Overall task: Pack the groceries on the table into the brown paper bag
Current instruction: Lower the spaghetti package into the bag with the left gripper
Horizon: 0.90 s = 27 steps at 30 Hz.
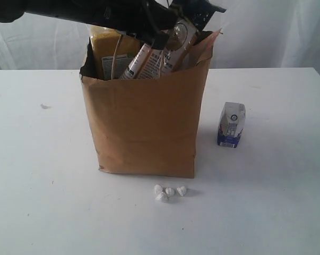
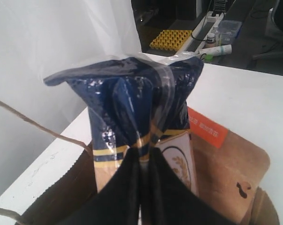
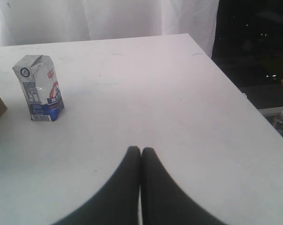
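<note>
I judge the step in hand to be dropping the noodle packet (image 2: 132,93) into the paper bag (image 1: 144,122). My left gripper (image 2: 140,157) pinches the packet's crimped end, and the packet hangs in the bag's open mouth among things already inside. The packet is glossy clear film over dark blue with gold stripes, and lower down it is tan with an oval wheat mark. It looks slippery and crinkly.

Next I should let go only once it sits low and clear of the twine handle. My right gripper (image 3: 141,150) is pressed together, holding nothing, above the table (image 1: 43,186). Seen from the front, the carton (image 1: 232,125) stands at the bag's 3 o'clock and the white lumps (image 1: 169,192) lie at its 6 o'clock, not yet packed.
</note>
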Available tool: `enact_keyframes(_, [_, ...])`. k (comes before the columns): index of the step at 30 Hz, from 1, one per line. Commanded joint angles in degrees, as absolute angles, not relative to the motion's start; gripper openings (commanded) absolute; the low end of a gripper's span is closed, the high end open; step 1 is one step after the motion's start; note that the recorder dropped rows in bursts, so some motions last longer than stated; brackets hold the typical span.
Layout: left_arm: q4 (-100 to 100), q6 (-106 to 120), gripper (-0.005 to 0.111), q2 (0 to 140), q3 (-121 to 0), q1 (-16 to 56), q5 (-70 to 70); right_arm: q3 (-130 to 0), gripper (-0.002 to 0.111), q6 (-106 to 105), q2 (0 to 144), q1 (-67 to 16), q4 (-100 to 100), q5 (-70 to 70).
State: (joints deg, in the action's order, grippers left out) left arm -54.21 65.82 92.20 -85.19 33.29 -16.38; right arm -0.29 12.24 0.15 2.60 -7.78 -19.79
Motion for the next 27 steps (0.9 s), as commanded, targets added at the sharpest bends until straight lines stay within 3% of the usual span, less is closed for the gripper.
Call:
enact_keyframes(1, [-56.32, 64.13, 0.0, 91.47, -85.68, 33.16, -14.53, 0.0, 0.0, 12.33, 0.0, 2.41, -8.06, -19.25])
enact_keyframes(18, [-55.5, 59.94, 0.002, 91.47, -85.68, 33.16, -17.43, 0.0, 0.0, 12.33, 0.0, 2.41, -8.06, -19.25])
enact_keyframes(20, [-54.37, 59.94, 0.013, 91.47, -85.68, 33.16, -18.28, 0.0, 0.0, 12.33, 0.0, 2.41, -8.06, -19.25])
enact_keyframes(22, [-54.37, 59.94, 0.034, 91.47, -85.68, 33.16, -18.43, 0.0, 0.0, 11.33, 0.0, 2.41, -8.06, -19.25])
enact_keyframes(27, [-54.37, 59.94, 0.048, 91.93, -85.68, 33.16, -18.85, 0.0, 0.0, 11.4, 0.0, 2.41, -8.06, -19.25])
